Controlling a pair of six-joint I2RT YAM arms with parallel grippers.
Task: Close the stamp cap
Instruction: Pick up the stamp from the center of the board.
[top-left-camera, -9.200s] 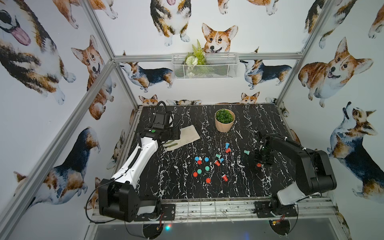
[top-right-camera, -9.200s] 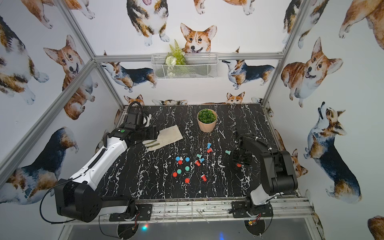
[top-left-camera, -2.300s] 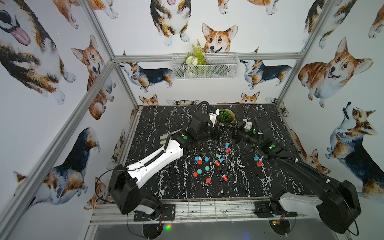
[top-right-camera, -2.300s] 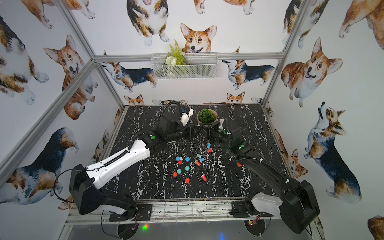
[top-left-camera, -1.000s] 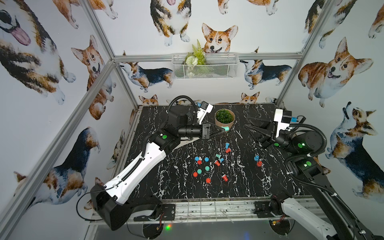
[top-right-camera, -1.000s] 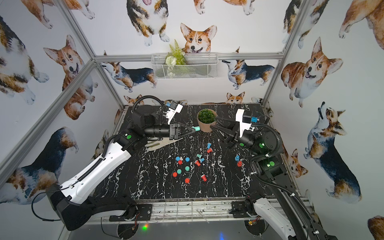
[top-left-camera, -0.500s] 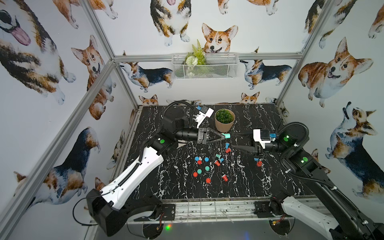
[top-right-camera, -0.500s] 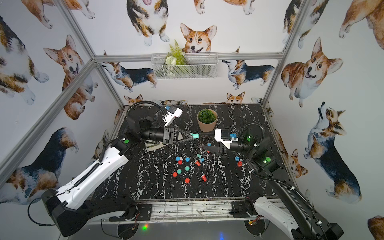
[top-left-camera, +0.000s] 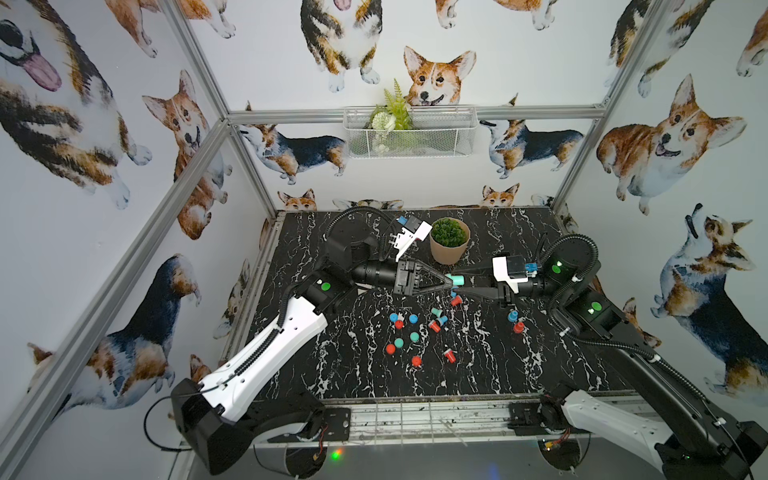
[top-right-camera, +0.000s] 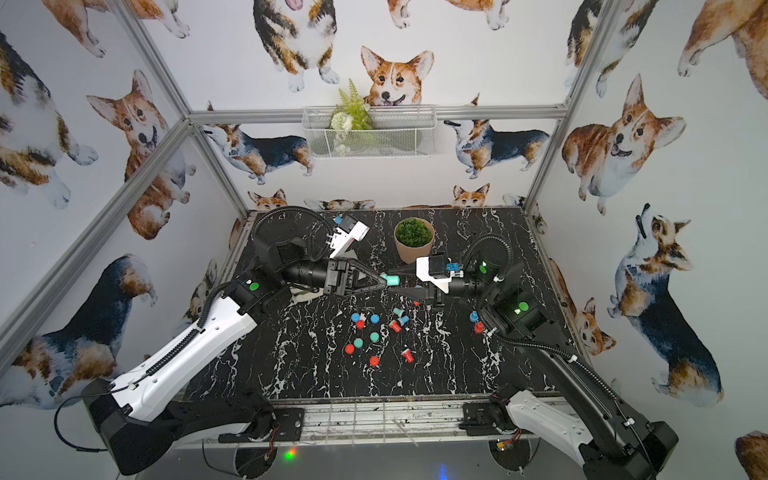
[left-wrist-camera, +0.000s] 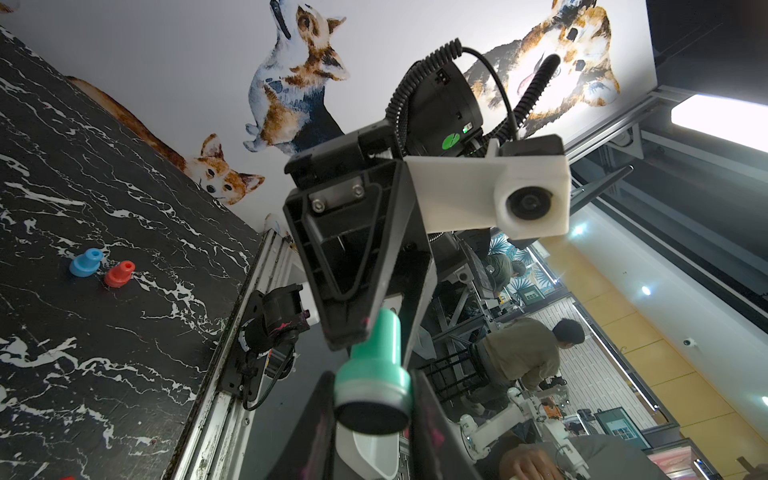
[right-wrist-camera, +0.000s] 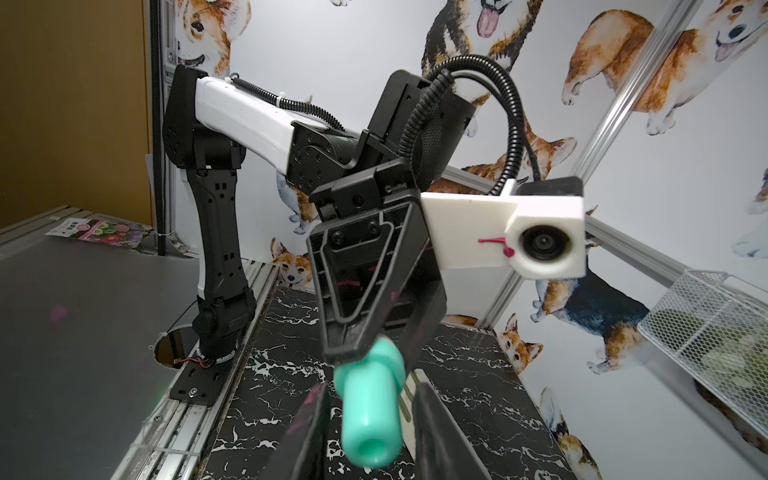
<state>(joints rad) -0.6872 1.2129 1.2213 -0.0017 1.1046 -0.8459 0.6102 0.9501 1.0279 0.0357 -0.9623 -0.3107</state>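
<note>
The left pincer (left-wrist-camera: 372, 384) is clenched on the wide end of the teal stamp (top-left-camera: 456, 281). The stamp's narrow handle lies between the fingers of the right pincer (right-wrist-camera: 370, 388), which is released, with small gaps on both sides.

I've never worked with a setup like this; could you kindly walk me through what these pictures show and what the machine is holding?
It is a robot with two arms on a black marbled table, each ending in a two-fingered gripper. The two wide pictures come from one camera pair overhead; the other two come from cameras on the wrists, each looking along its own fingers at the opposite arm. On the table are small red, blue and teal stamp pieces and a potted plant. In mid-air, the left gripper is shut on the wide end of a teal stamp. The right gripper is open, its fingers either side of the stamp's handle, not visibly touching it.
</note>
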